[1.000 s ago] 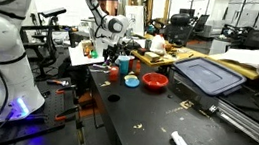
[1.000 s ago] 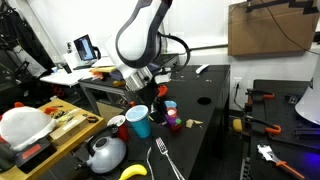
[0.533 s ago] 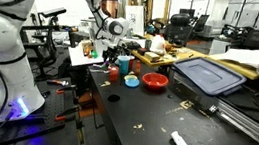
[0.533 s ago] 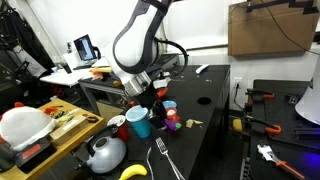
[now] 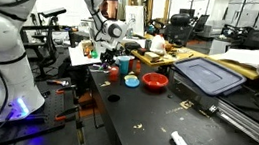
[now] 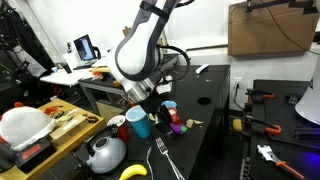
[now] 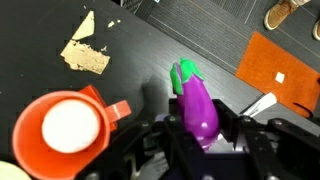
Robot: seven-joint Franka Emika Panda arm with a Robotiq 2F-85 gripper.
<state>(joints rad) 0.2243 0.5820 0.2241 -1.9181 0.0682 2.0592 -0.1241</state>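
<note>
— Where's the eggplant [image 7: 197, 105]?
— Held above the black table [image 7: 140, 45], near the orange cup [image 7: 62, 125].
— And the gripper [image 7: 200, 132]?
— Jaws closed on it, one either side.

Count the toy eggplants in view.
1. The purple toy eggplant is held above the black table between the fingers of the closed gripper, beside an orange cup. Others may be hidden among the clutter.
</note>
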